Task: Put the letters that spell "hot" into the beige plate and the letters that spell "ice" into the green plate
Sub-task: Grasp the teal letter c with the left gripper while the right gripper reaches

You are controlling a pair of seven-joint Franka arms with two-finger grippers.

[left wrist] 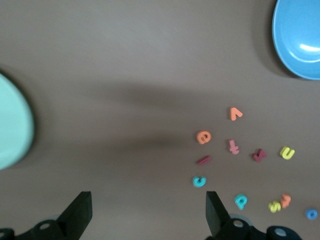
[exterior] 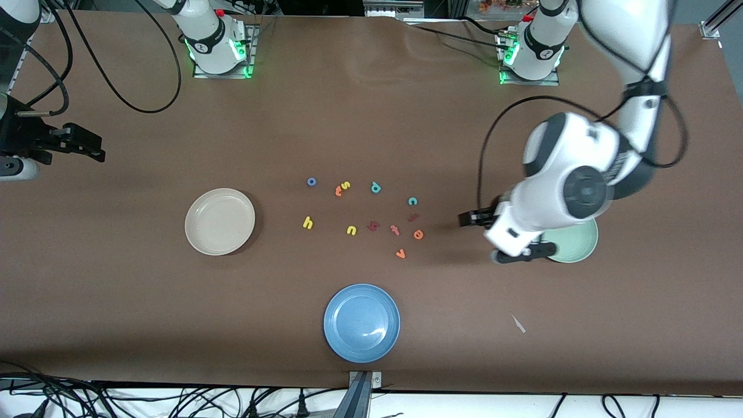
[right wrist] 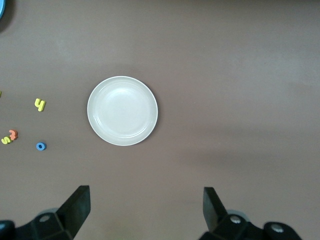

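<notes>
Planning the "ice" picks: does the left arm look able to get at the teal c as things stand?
Probably yes. The left claw is open, well above bare table just toward the left arm's end from the teal c. Only the maroon i lies close beside it.

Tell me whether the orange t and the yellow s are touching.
Touching. The left wrist view shows the orange t pressed against the yellow s with no table between them; the front view agrees.

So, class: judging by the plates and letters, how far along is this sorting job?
Nothing is done yet: the beige plate and the green plate hold no letters. Nothing is in hand; the left hand is open by the green plate, and the right hand waits open. All the letters, like the h and c, remain.
</notes>
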